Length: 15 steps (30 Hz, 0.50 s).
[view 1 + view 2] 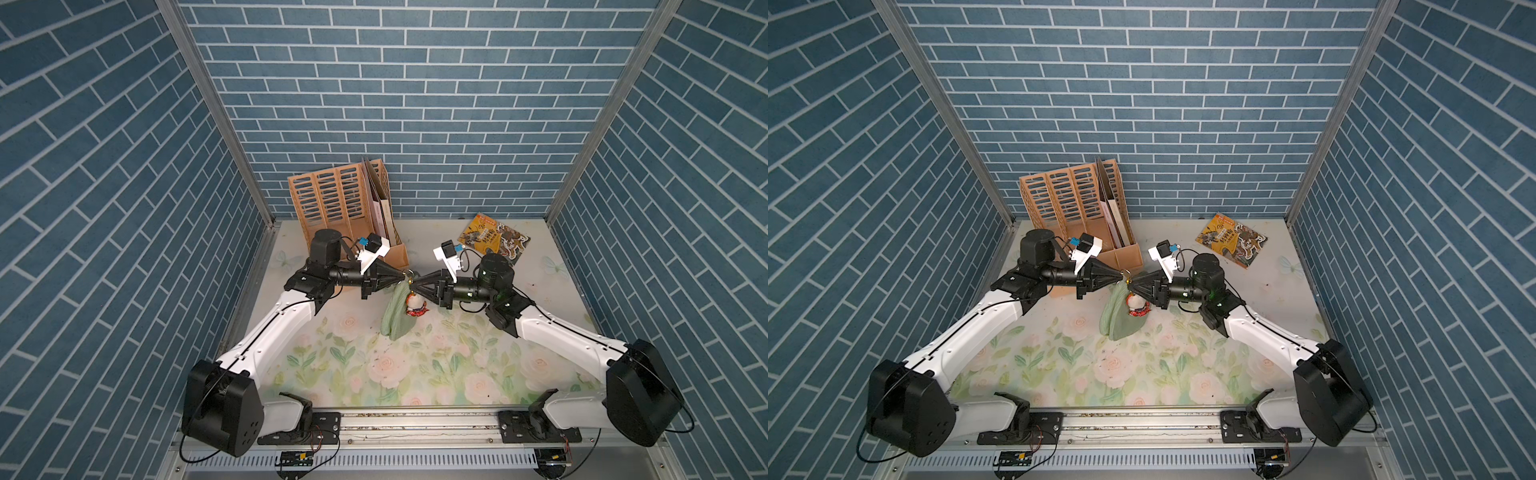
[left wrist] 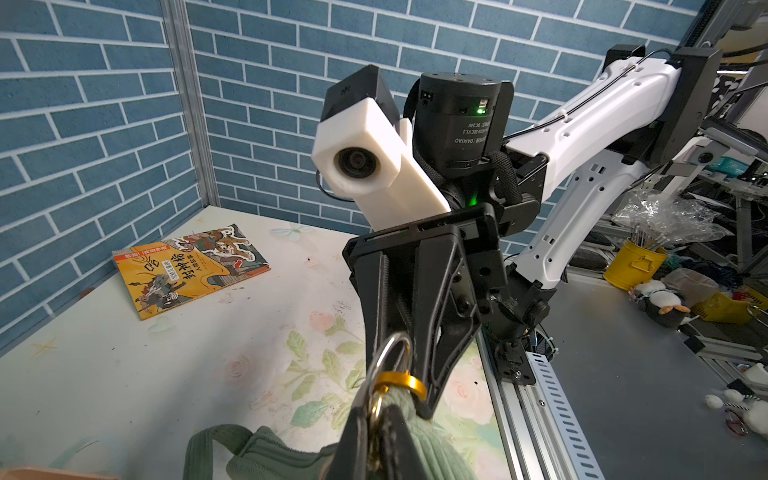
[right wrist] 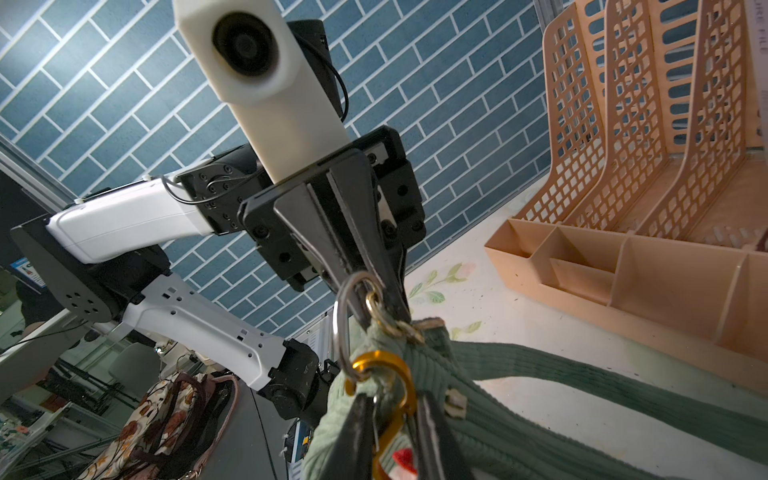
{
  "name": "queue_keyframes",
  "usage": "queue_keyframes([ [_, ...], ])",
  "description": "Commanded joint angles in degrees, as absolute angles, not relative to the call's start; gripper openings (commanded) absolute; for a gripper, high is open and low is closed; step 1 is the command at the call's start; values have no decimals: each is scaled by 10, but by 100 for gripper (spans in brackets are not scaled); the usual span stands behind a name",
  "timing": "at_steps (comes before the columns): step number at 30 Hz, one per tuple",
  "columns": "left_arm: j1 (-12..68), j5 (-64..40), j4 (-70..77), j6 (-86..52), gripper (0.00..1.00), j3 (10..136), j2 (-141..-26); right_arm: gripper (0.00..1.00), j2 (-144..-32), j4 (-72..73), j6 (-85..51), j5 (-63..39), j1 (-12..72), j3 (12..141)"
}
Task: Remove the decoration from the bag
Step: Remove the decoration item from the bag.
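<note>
The sage-green bag (image 1: pixel 397 318) (image 1: pixel 1121 320) hangs from its top corner with its lower end on the floral table. The white plush decoration (image 1: pixel 415 309) (image 1: pixel 1137 305) with a plaid base dangles beside it. My left gripper (image 1: pixel 405 275) (image 2: pixel 376 415) is shut on the bag's small gold ring (image 3: pixel 384 316) at that corner. A silver ring (image 2: pixel 388 353) links it to the decoration's gold clasp (image 3: pixel 399 374). My right gripper (image 1: pixel 414 286) (image 3: pixel 392 405) faces the left one tip to tip, its fingers part open on either side of the clasp. The green strap (image 3: pixel 582 374) trails over the table.
A tan file organizer (image 1: pixel 345 208) stands at the back, just behind the left arm. A yellow illustrated booklet (image 1: pixel 494 239) lies at the back right, beyond the right arm. Blue brick walls close in three sides.
</note>
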<state>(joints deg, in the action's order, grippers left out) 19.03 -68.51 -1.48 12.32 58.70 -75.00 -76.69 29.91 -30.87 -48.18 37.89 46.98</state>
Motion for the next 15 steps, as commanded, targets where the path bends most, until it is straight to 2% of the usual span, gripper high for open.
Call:
queue_keyframes([
  [1, 186, -681, -4, 126, 0, 601, -740, 20, -753, 257, -303, -455, 382, 478],
  [7, 186, -644, 2, 121, 0, 594, -725, 17, -748, 220, -311, -423, 383, 499],
  [15, 190, -566, 84, 47, 0, 558, -703, 16, -747, 205, -341, -370, 405, 513],
])
